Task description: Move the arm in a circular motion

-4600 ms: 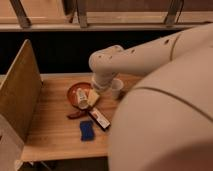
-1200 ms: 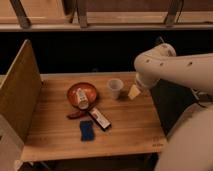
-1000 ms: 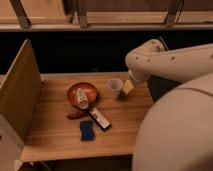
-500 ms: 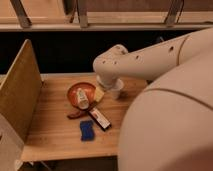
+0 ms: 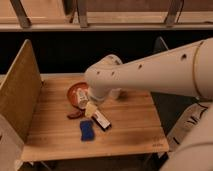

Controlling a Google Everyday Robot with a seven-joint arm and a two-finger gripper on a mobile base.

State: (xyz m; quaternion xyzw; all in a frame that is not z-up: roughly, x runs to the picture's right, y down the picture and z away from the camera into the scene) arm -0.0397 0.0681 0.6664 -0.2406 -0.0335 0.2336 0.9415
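Observation:
The arm [image 5: 150,70] is a very large cream-white tube with small dark screw holes. It reaches from the right edge of the camera view leftward over the wooden table [image 5: 130,125]. Its bulbous joint [image 5: 102,80] hangs above the table's middle. The gripper [image 5: 90,109], the pale yellowish tip, points down just right of the brown bowl [image 5: 75,92] and above the small white and dark box [image 5: 101,120]. It holds nothing that I can see.
A blue sponge [image 5: 87,131] lies near the table's front. A white cup [image 5: 116,93] is mostly hidden behind the arm. A dark brown item [image 5: 76,114] lies below the bowl. A wooden panel [image 5: 19,92] stands along the left side. A dark railing runs behind.
The arm has swept leftward from the table's right side over the cup towards the bowl, and the tip has come nearer the box.

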